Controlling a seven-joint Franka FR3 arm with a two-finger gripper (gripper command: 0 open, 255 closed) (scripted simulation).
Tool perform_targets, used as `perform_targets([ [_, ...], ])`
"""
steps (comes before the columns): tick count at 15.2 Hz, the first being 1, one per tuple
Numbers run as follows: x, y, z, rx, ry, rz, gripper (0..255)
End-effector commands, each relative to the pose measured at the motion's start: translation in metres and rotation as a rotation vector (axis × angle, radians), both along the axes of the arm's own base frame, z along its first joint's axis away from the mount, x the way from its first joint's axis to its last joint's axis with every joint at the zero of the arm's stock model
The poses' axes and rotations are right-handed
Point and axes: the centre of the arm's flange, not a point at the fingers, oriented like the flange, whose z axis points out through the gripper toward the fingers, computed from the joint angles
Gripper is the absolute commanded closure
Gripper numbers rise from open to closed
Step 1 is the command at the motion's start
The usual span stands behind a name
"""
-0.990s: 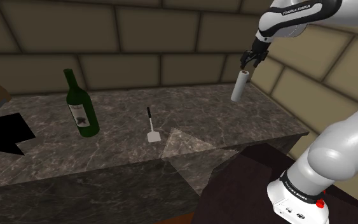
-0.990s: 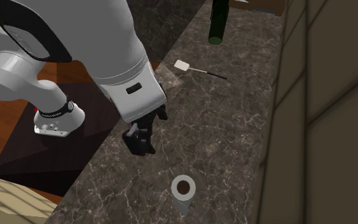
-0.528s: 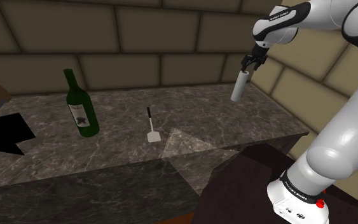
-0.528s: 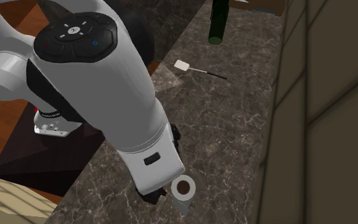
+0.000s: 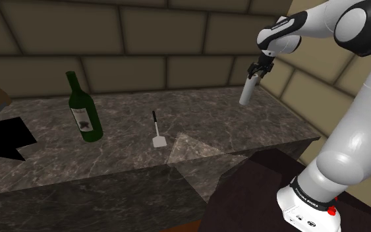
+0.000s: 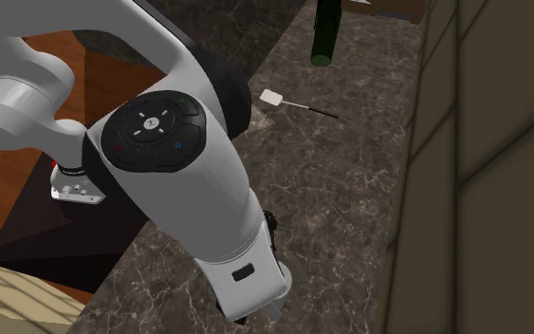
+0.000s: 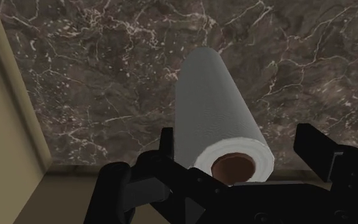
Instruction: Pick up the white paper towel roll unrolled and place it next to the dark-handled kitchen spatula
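The claw (image 5: 257, 68) hangs open right at the top end of the paper towel roll (image 5: 248, 91), which stands upright on the dark marbled table (image 5: 197, 112), far to the shoulder view's right and close to the tan block wall (image 5: 177, 39). In the wrist view the claw (image 7: 238, 145) looks down along the roll (image 7: 212, 108), whose grey-white side runs away to the table and whose brown core shows at the near end. The roll sits between the two black fingers (image 7: 317, 149): one stands just beside its side, the other is plainly apart from it, so the roll is not clasped. The spatula (image 5: 157, 129), with a white blade and a thin dark handle, lies flat on the table well apart from the roll, toward the shoulder view's left. Farther left a green bottle (image 5: 85, 113) with a label stands upright. In the second exterior view the white arm (image 6: 189, 190) covers much of the table's near part, while the spatula (image 6: 291, 102) and the foot of the bottle (image 6: 327, 33) show beyond it. The stand (image 5: 309, 204) sits at the shoulder view's lower right.
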Motion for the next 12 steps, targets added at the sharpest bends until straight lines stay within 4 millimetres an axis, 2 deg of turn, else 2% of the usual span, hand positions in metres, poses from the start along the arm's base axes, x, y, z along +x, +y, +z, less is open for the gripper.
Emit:
perform_targets([
  [1,0.0013,-0.0019,-0.0081,0.000,0.000,0.000,0],
  [8,0.0012,-0.0019,-0.0081,0.000,0.000,0.000,0],
  [9,0.0012,-0.0019,-0.0081,0.000,0.000,0.000,255],
  [12,0.0012,-0.0019,-0.0081,0.000,0.000,0.000,255],
])
